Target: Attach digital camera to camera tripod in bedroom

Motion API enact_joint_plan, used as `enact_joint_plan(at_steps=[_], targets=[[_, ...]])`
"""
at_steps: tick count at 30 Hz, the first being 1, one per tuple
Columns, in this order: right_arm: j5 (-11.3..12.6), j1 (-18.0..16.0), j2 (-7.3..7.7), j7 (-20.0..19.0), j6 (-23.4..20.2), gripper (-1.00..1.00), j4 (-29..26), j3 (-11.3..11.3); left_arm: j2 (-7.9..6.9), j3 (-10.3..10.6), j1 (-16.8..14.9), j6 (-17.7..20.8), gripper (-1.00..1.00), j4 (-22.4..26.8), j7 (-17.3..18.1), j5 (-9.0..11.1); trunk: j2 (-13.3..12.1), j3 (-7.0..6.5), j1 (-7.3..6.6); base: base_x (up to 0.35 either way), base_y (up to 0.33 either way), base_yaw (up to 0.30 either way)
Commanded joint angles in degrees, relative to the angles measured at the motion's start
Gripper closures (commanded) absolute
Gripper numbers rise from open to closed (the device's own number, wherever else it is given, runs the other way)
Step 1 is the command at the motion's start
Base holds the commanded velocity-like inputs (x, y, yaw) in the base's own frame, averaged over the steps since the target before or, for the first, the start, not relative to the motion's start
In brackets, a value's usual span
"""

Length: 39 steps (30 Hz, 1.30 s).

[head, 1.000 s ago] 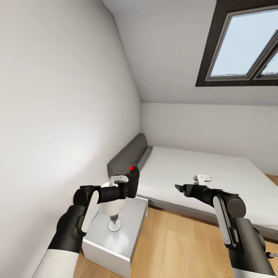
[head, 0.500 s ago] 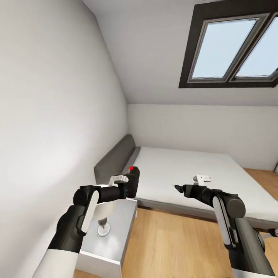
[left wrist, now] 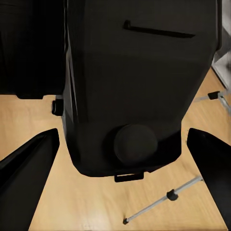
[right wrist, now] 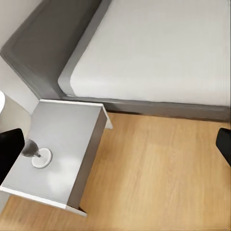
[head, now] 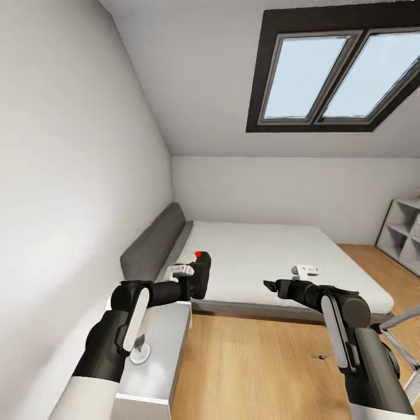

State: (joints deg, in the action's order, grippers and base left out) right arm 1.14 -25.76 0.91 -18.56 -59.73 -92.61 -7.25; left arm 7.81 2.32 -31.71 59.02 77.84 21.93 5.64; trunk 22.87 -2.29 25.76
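The small black chunky camera with a red round button on top (head: 200, 275) sits left of the middle of the head picture, low down. The left gripper (head: 188, 280) has its fingers clenched on it and holds it up in the air. In the left wrist picture the camera's black body (left wrist: 130, 86) takes up most of the frame, with a dark finger (left wrist: 29, 163) at each lower corner.

The right gripper (head: 269, 286) is just right of the middle, low down, and holds nothing. In the right wrist picture its two dark fingertips (right wrist: 9, 144) sit far apart at the side edges, so its fingers are spread wide.

The silver metal tripod with black joints (head: 402, 326) peeks in at the lower right edge of the head picture. Some of its thin legs (left wrist: 163, 197) lie across the wood floor (head: 251, 361) in the left wrist picture.

Behind the arms is a grey bed with a white top (head: 262, 262). A grey box-shaped side table (head: 157, 361) is in the lower left, with a small lamp base (right wrist: 37, 155) on it. A dark-framed roof window (head: 332, 70) is in the upper right.

So the picking up is done. I think carrying the camera over to the tripod and fixing it on top is what is left.
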Motion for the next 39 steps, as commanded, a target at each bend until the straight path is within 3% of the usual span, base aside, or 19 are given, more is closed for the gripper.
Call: enact_joint_plan(at_steps=[1,30,39], targets=[[0.09,-0.14,0.01,-0.07,-0.27,-1.0,-0.02,-0.04,0.01,-0.03,-0.02,0.4,1.0,0.03,-0.31,0.7,0.05,0.06,0.02,0.0,0.021,-0.259],[0.12,-0.21,-0.03,-0.09,-0.27,-1.0,-0.02,-0.02,0.01,-0.03,-0.02,0.4,1.0,0.03,-0.26,0.72,0.05,0.97,0.02,0.0,0.003,-0.259],[0.16,1.72,0.66,-0.16,-0.27,-1.0,-0.02,0.44,-0.14,-0.11,-0.02,0.4,1.0,-0.16,-0.25,0.69,0.05,1.19,0.02,0.0,0.017,-0.259]])
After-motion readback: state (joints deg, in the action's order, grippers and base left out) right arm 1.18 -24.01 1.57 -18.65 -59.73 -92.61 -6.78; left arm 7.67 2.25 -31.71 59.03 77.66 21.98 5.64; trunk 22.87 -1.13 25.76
